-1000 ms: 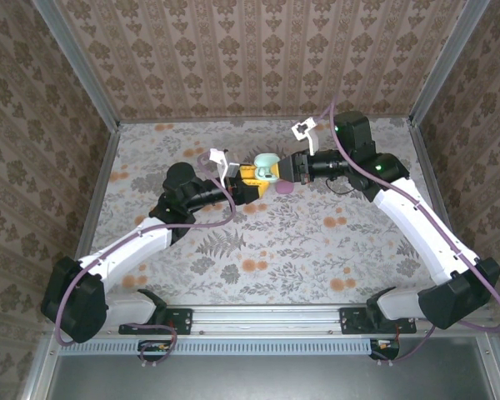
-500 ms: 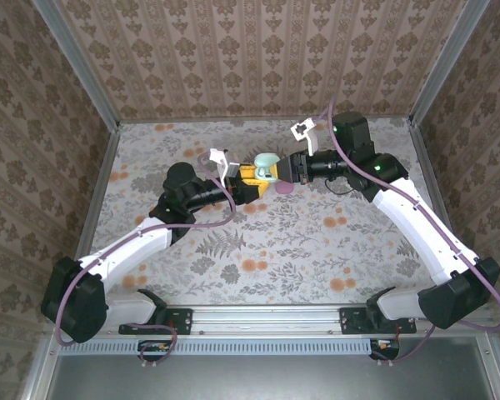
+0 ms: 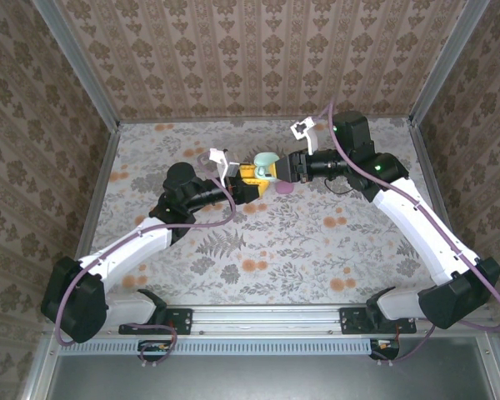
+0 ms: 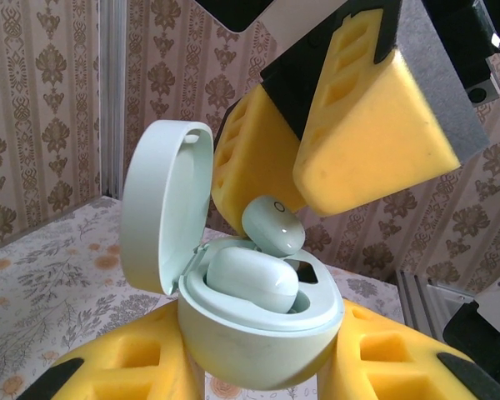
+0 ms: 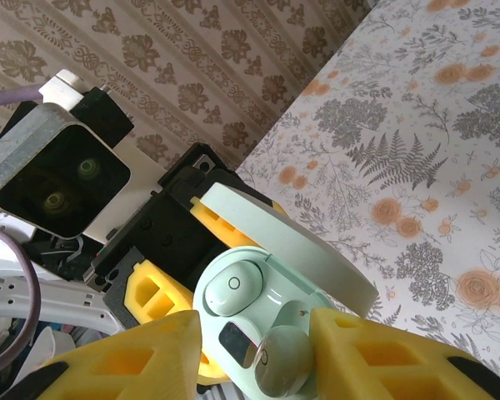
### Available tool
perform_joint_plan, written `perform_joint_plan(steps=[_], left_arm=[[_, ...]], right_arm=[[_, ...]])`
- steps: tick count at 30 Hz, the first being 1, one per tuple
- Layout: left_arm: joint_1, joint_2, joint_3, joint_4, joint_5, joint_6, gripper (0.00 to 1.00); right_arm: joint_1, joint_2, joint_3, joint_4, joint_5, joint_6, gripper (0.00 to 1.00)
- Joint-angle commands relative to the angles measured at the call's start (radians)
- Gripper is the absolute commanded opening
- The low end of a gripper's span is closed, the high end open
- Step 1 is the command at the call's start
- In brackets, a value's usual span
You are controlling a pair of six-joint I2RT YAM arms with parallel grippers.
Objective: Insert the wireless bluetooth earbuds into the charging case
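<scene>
The left gripper [image 3: 250,177] is closed on the mint-green charging case [image 4: 258,342] and holds it above the far middle part of the table [image 3: 317,250]. The lid [image 4: 162,208] of the case stands open, on the left side in the left wrist view. A pale seated earbud [image 4: 252,279] lies inside the case. The second earbud [image 4: 272,225], also pale, leans at the rim of the case, partly over the free slot, just under the yellow fingers [image 4: 375,125] of the right gripper [image 5: 257,337]. The jaws of this gripper stand apart, wider than the second earbud, and do not clamp it. A small pinkish-purple object [image 3: 285,189] lies on the table just near of the two grippers.
</scene>
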Motion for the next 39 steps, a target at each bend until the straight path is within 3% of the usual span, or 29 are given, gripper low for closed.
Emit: perform_joint_plan(steps=[1, 11, 20, 32, 39], left_arm=[[-0.013, -0.015, 0.040, 0.022, 0.022, 0.026, 0.29], [-0.013, -0.023, 0.037, 0.013, 0.018, 0.034, 0.29], [-0.014, -0.033, 0.034, 0.010, 0.011, 0.035, 0.29], [-0.014, -0.034, 0.034, 0.010, 0.015, 0.036, 0.29], [-0.014, -0.035, 0.032, 0.010, 0.010, 0.044, 0.29]], right_arm=[[-0.001, -0.021, 0.030, -0.010, 0.043, 0.027, 0.43], [-0.007, -0.045, 0.017, -0.001, 0.046, 0.059, 0.42], [-0.007, -0.035, 0.019, 0.010, -0.014, 0.078, 0.33], [-0.007, -0.040, 0.019, -0.021, 0.114, 0.075, 0.44], [-0.013, -0.077, 0.009, -0.024, 0.170, 0.071, 0.45]])
